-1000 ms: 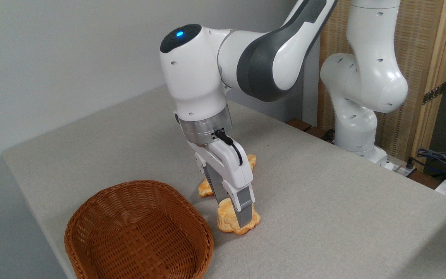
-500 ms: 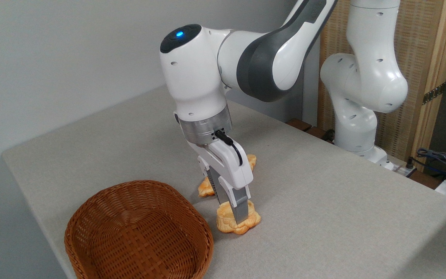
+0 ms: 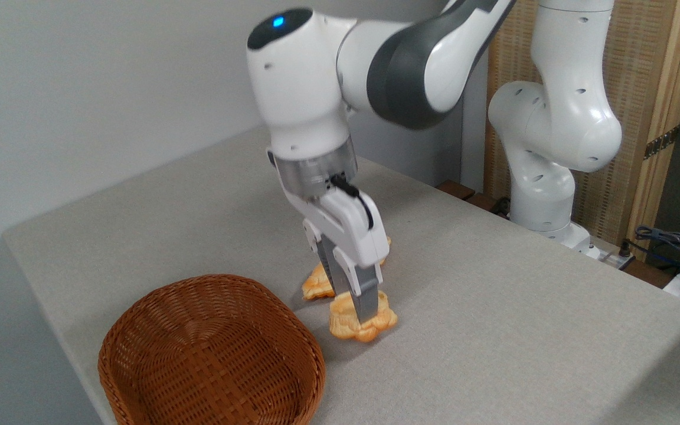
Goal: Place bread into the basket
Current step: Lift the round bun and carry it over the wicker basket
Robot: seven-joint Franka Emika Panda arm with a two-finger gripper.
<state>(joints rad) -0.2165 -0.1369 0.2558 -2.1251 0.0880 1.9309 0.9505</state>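
Your claw (image 3: 359,311) is clamped on the bread (image 3: 361,322), which looks barely clear of the tabletop (image 3: 493,319). The basket (image 3: 210,354) sits just beside it to the left and nearer the camera, so that's where you'd carry it.

A: What surface carries everything?
B: A grey cloth-covered table (image 3: 493,307), set against a pale wall.

A: What lies directly on it?
B: A brown wicker basket (image 3: 210,354) near the front-left edge, and a flat braided bread (image 3: 316,286) behind and to its right, partly hidden. The small golden bun (image 3: 349,324) appears just clear of the cloth, a shadow beneath it
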